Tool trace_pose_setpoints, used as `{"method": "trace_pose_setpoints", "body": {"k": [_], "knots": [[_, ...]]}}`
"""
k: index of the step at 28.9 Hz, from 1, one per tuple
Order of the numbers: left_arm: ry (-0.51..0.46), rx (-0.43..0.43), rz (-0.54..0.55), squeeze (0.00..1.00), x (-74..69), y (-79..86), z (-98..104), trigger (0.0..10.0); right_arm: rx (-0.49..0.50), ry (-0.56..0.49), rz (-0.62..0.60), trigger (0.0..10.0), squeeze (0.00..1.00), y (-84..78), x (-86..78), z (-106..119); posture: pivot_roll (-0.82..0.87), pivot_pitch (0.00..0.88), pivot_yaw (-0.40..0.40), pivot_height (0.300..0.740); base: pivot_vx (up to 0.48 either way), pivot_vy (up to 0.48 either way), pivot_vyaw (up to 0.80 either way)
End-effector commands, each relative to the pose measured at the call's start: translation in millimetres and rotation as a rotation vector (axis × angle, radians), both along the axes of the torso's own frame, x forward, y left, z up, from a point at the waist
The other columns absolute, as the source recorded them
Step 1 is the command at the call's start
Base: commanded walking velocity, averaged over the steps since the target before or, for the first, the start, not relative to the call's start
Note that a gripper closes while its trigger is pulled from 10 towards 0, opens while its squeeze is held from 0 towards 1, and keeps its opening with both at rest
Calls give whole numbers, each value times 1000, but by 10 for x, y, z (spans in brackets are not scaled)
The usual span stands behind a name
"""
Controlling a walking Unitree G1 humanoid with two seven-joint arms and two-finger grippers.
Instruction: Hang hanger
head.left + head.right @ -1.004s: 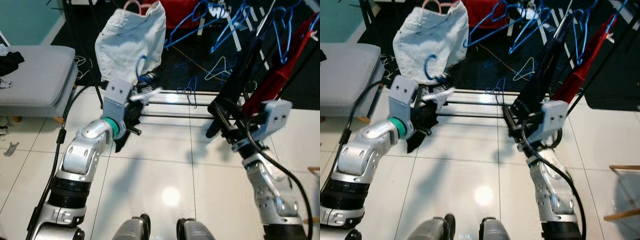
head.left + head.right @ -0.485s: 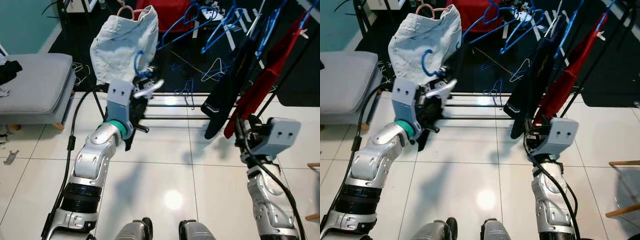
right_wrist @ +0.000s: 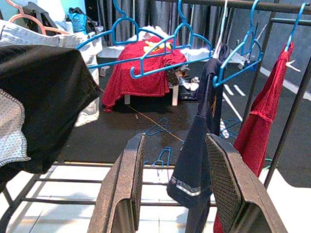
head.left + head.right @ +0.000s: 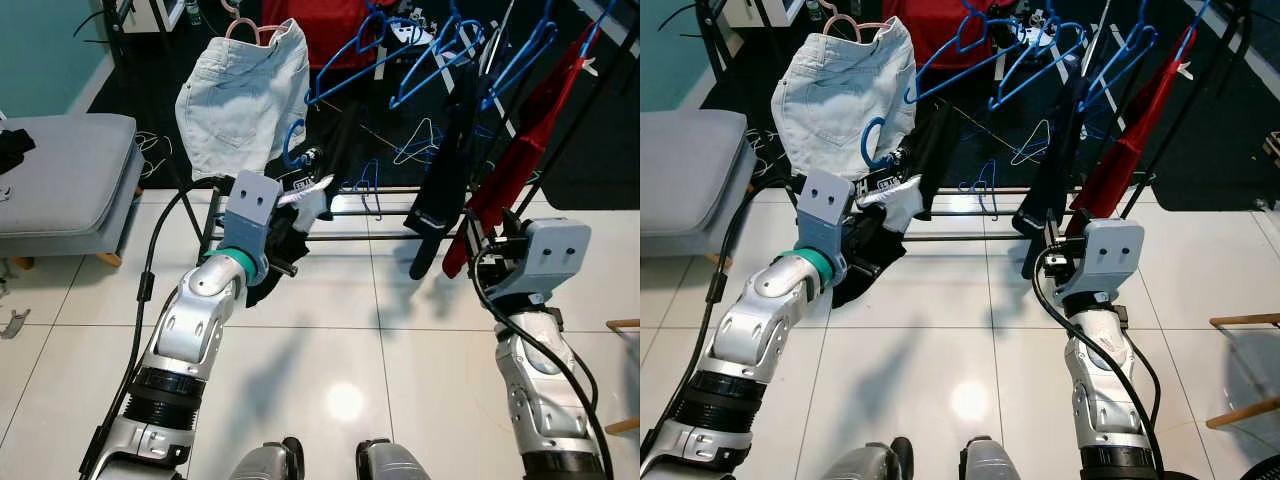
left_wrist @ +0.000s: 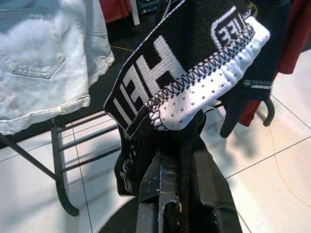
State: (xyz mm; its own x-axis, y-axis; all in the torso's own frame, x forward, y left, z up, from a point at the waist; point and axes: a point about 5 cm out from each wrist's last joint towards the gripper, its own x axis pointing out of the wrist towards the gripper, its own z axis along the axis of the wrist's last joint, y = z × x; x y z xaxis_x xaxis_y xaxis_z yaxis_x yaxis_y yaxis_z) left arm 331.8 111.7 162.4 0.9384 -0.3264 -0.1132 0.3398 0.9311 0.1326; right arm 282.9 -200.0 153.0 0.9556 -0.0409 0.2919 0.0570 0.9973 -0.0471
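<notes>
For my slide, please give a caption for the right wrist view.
Open right gripper faces a rack with blue hangers, a dark garment and a red one.

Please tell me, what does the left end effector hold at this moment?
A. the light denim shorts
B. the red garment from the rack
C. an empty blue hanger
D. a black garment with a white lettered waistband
D. The left end effector is closed on the black garment, whose white lettered waistband folds over its fingers; the light denim shorts hang apart on the rack behind.
</notes>
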Motion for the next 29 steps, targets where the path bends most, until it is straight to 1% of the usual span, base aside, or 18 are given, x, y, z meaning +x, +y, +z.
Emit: {"method": "trace_pose_setpoints", "body": {"k": [1,2,4,5,6,7,8,9,10,12,13,14,15,16,17,19,24,29], "knots": [[3,26,26,0,-10,63,-71,10000,-8,16,0,10000,0,21,7,-51,-163,29,86,740,0,0,0],[-14,30,46,0,-4,92,-66,10000,-11,17,7,10000,0,54,13,-57,-156,30,90,740,0,0,0],[-14,30,46,0,-4,92,-66,10000,-11,17,7,10000,0,54,13,-57,-156,30,90,740,0,0,0],[-35,29,67,0,3,118,-55,10000,-14,19,14,10000,0,83,17,-63,-154,31,90,740,0,0,0],[-35,29,67,0,3,118,-55,10000,-14,19,14,10000,0,83,17,-63,-154,31,90,740,0,0,0],[-96,44,106,0,8,166,-28,10000,-22,23,27,10000,0,125,21,-76,-154,29,87,740,0,0,0],[-125,54,161,0,5,234,-38,10000,-26,31,44,10000,0,167,24,-95,-154,29,87,740,0,0,0],[-125,54,161,0,5,234,-38,10000,-26,31,44,10000,0,167,24,-95,-154,29,87,740,0,0,0],[-142,57,217,0,-9,306,-63,10000,-27,38,63,10000,0,205,30,-110,-136,33,57,740,0,0,0],[-142,57,217,0,-9,306,-63,10000,-27,38,63,10000,0,205,30,-110,-136,33,57,740,0,0,0],[-141,79,262,0,-30,368,-117,10000,-31,42,85,10000,0,242,48,-120,-125,36,36,740,0,0,0],[-141,79,262,0,-30,368,-117,10000,-31,42,85,10000,0,242,48,-120,-125,36,36,740,0,0,0],[-139,104,290,0,-57,413,-161,10000,-35,45,109,10000,0,280,78,-120,-110,38,20,740,0,0,0],[-154,151,317,0,-95,488,-183,10000,-45,46,153,10000,0,361,167,-107,-90,41,6,740,0,0,0],[-154,151,317,0,-95,488,-183,10000,-45,46,153,10000,0,361,167,-107,-90,41,6,740,0,0,0],[-164,168,325,0,-105,529,-165,10000,-51,41,170,10000,0,403,227,-86,-70,43,1,740,0,0,0],[-175,180,332,0,-102,554,-158,10000,-53,35,173,10000,0,423,260,-70,-64,43,0,740,0,0,0],[-183,150,343,0,-79,581,-120,10000,-63,32,171,10000,0,458,296,-60,-52,40,6,740,0,0,0]]}}
